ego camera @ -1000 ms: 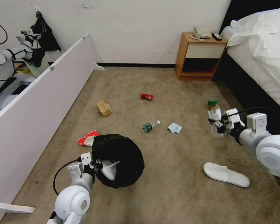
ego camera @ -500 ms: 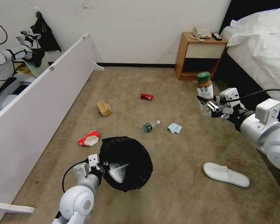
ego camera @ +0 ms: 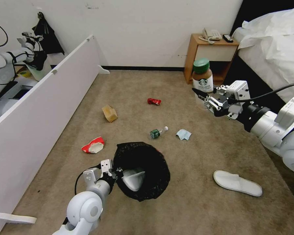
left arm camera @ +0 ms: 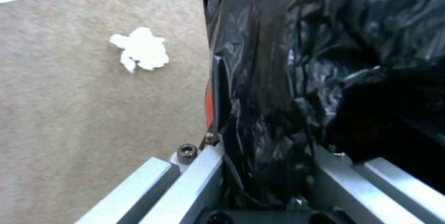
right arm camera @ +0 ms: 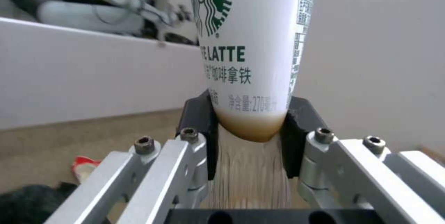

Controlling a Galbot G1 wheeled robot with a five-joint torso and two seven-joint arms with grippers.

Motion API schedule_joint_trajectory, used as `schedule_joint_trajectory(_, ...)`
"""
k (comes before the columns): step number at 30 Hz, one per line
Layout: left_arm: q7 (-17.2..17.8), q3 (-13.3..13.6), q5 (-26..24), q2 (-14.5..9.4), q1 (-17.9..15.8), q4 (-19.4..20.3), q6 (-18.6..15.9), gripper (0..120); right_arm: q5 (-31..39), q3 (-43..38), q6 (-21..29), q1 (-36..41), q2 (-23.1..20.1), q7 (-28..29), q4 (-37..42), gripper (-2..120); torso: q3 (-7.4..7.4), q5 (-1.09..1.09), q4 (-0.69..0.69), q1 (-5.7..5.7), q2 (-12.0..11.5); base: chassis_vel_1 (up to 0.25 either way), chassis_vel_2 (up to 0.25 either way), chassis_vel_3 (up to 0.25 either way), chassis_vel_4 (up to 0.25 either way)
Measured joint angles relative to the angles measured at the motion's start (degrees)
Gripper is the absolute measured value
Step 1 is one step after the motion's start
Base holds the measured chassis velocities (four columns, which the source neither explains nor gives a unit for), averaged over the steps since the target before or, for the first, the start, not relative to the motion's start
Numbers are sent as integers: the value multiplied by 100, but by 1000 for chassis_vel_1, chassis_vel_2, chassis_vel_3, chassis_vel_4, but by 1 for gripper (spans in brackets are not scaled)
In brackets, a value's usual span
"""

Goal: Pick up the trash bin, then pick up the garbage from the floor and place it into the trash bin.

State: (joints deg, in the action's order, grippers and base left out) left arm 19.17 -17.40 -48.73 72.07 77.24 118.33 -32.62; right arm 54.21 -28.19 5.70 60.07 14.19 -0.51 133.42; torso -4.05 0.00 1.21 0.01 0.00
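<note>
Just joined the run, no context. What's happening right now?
The left gripper is shut on the rim of the trash bin, holding it low over the carpet with its black liner open. The right gripper is shut on an upright coffee bottle, held in the air off to the bin's right. On the floor lie a red can, a tan paper bag, a paper cup, a small bottle, a blue cloth and a slipper.
</note>
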Motion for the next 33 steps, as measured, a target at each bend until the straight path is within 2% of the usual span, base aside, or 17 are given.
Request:
schedule_joint_trajectory(8,-71,290,-106,95,-195,-126,-38,0,-143,34,-379,-73,-56,-525,168,25,0,0,0,0,0,0,0,0,0)
schedule_joint_trajectory(10,-71,290,-106,95,-195,-126,-38,0,-143,34,-379,-73,-56,-525,168,25,0,0,0,0,0,0,0,0,0)
schedule_joint_trajectory(15,-93,465,-133,230,-332,-189,-59,0,-208,87,-524,-18,-87,-848,319,25,1,0,0,0,0,0,0,0,0)
schedule_joint_trajectory(28,-93,579,-216,348,-426,-146,-93,0,-710,341,-696,304,-35,-1231,281,25,1,0,0,0,0,0,0,0,0)
schedule_joint_trajectory(33,-82,572,-233,402,-428,-104,-97,0,-872,676,-726,315,106,-1312,217,25,1,0,0,0,0,0,0,0,0)
